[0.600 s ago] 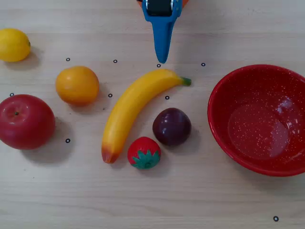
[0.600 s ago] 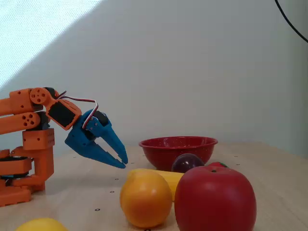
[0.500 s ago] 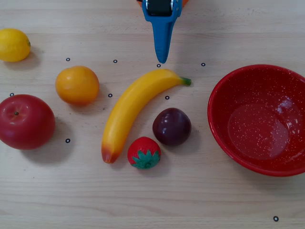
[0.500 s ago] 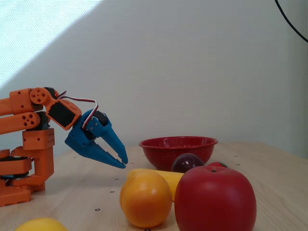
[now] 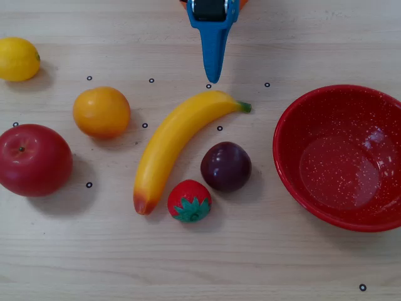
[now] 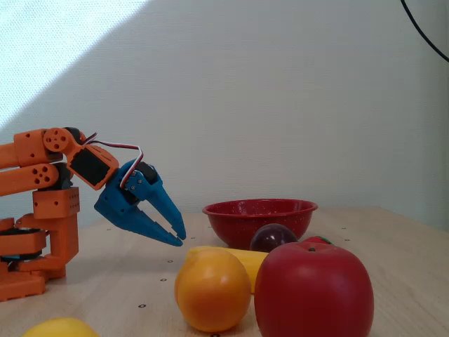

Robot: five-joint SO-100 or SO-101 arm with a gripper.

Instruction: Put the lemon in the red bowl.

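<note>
Hand idle above the fruit, lemon far off at the corner, nothing grasped

Blue hand (image 6: pixel 177 236) hangs above the tabletop (image 5: pixel 250 263), fingers a little apart and empty in the fixed view; overhead it reads as one narrow blade, so the gap is hard to gauge. Lemon (image 5: pixel 19 59) sits at the upper left of the overhead view, well apart from the red bowl (image 5: pixel 294 182) at the right edge. Likely risks: a sweep across could knock the orange (image 5: pixel 101 111) or banana (image 5: pixel 178 144) between them; the lemon's glossy round skin may squirt out of a shallow pinch; the orange could be taken by mistake. Surface is pale wood grain with small black ring marks; plain white wall behind, a slant of light across it
</note>
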